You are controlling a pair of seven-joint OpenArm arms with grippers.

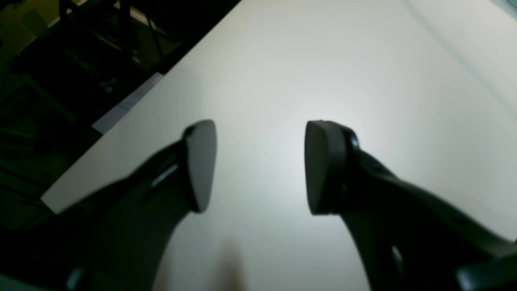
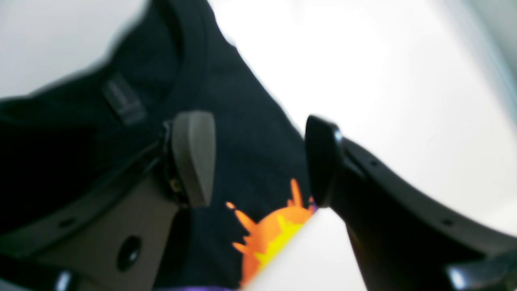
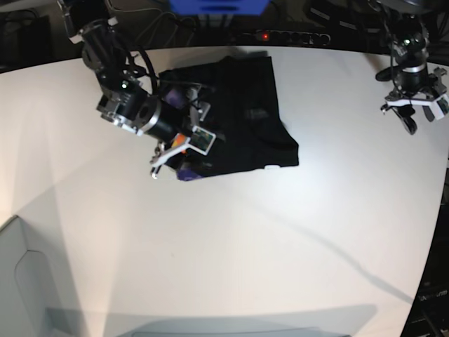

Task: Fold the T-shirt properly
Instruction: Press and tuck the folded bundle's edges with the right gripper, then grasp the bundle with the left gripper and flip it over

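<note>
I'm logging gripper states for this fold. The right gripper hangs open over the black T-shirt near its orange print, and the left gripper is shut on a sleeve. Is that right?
Not quite. The left gripper is open and holds nothing; the left wrist view shows only bare white table between its fingers, well away from the T-shirt. The rest stands: the right gripper hangs open over the shirt by the orange print.

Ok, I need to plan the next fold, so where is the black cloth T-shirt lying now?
In the base view the black cloth T-shirt lies on the white table near its far edge, left of centre, with the open right gripper over its left part.
</note>
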